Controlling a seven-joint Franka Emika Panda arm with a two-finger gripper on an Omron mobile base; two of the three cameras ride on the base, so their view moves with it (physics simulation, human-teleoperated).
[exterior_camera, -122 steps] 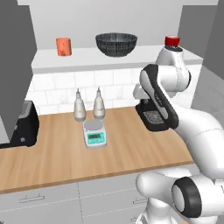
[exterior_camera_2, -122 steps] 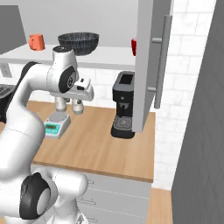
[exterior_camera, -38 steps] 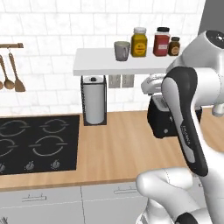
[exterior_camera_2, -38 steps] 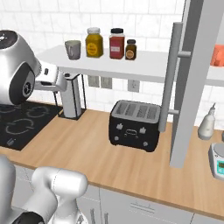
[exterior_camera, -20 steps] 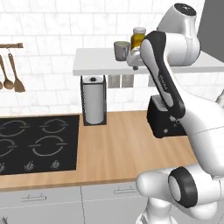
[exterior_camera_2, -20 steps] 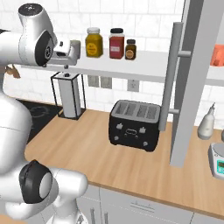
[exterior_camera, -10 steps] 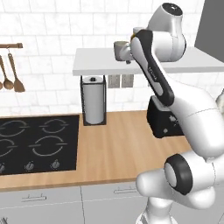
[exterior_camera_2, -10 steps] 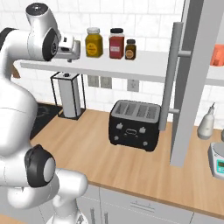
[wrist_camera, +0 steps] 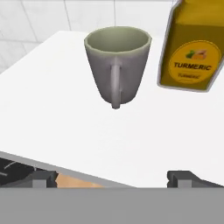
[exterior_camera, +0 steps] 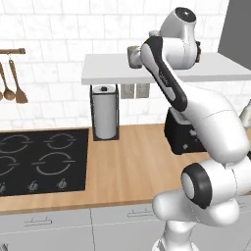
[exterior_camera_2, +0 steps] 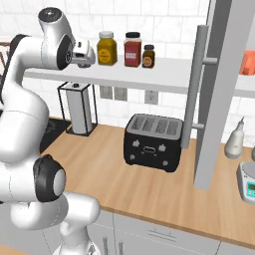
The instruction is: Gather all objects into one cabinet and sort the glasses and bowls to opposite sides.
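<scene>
White shelf (wrist_camera: 52,118) | grey cup (wrist_camera: 117,65) upper centre, handle facing camera | turmeric jar (wrist_camera: 192,48) upper right, beside it | gripper (wrist_camera: 111,178) spread wide, empty, bottom edge

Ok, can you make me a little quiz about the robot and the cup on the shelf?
1. True or false: the grey cup stands upright on the white shelf.
2. What word is on the yellow jar beside the cup?
3. Is the end effector A) holding the cup, B) open and short of it, or C) on the toaster?

Key: 1 true; 2 turmeric; 3 B.
</scene>
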